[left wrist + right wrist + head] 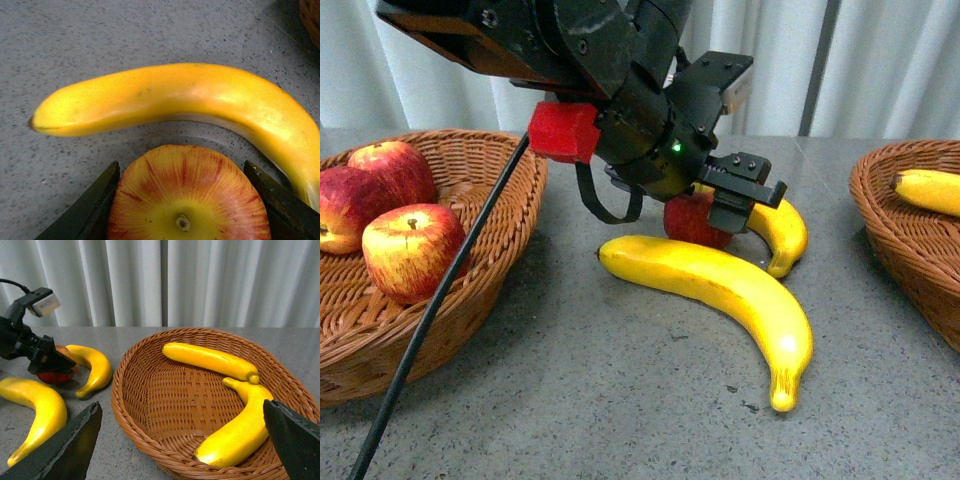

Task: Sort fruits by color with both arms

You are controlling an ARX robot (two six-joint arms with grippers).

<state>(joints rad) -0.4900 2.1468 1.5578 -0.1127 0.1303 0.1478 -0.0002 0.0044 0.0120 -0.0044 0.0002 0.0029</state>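
**Left arm at the grasp of a red fruit.** The left gripper straddles the apple, which sits on the bench at mid-scene. In the left wrist view its two fingers lie against opposite flanks of the apple, so it appears to be pinching the fruit, whose dimpled end faces the wrist camera. With the apple as dial centre in the front view, a long banana lies just beside it at 5 o'clock and a shorter banana at 3 o'clock. The apple basket, holding three apples, stands well apart at 9 o'clock, and the banana basket well apart at 3 o'clock. The right gripper is held level, short of the banana basket, with its fingers spread wide and nothing between them; two bananas lie inside the basket. Judged step: carry the apple to the 9 o'clock basket. The fruit looks glossy and round, so a grip across its widest girth is likely to hold best. A straight lift before any sideways travel should clear the long banana, which could otherwise be nudged and roll. The basket rim stands higher than the bench, so the apple should cross it with room to spare and be released low beside the three apples, lest it bounce out.
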